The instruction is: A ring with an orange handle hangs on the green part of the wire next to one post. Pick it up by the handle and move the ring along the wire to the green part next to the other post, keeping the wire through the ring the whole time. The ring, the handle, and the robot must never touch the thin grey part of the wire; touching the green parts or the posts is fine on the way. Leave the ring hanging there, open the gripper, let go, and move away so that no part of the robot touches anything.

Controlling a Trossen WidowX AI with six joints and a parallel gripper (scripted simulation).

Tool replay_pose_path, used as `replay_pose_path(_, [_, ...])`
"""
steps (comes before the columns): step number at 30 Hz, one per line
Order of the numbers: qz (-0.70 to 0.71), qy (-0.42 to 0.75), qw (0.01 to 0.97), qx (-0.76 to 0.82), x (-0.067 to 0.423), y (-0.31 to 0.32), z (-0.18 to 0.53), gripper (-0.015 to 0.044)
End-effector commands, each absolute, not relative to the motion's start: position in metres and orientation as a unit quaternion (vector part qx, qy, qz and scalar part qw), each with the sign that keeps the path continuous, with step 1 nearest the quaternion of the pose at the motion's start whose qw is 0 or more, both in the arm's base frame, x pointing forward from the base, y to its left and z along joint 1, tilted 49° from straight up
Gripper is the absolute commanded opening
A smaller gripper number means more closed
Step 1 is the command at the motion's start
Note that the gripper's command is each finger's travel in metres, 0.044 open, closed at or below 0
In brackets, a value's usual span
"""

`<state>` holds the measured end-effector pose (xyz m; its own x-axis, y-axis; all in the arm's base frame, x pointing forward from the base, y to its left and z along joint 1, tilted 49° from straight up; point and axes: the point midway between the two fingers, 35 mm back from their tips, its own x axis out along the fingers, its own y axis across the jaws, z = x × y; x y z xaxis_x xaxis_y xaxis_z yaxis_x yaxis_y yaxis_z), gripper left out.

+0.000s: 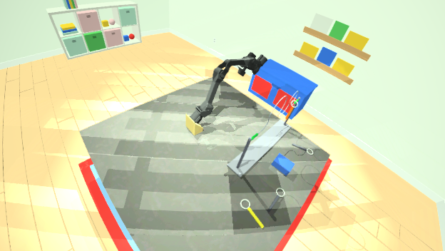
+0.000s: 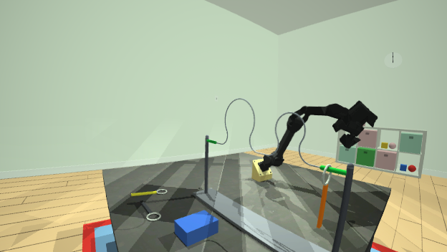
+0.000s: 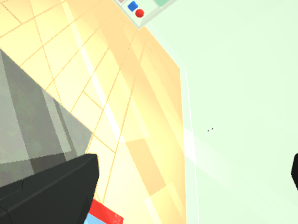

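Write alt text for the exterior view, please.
A ring with an orange handle hangs on the green wire end by the near post, untouched. The black arm's open gripper is raised above it; the looping grey wire runs to the far post.

Pale wooden plank floor [image 1: 43, 118], matt grey patterned mat [image 1: 160, 171], thin metallic wire [image 2: 240, 102], matt black arm [image 2: 290, 136]
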<state>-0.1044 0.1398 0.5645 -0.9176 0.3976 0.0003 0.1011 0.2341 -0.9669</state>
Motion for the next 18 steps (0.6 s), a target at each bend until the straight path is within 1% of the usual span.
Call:
replay_pose_path(1, [0.6,-0.773,0.128,-0.164,-0.103,0.142,0.564,0.0374])
replay_pose_path(3, [0.617,-0.748,0.157,-0.187,-0.095,0.161,0.564,0.0321])
replay_pose_path(9, [0.671,-0.619,0.311,-0.265,-0.048,0.239,0.563,0.0164])
replay_pose_path(14, [0.68,-0.501,0.452,-0.287,-0.001,0.293,0.561,0.016])
replay_pose_path(18, [0.664,-0.405,0.566,-0.275,0.041,0.328,0.558,0.016])
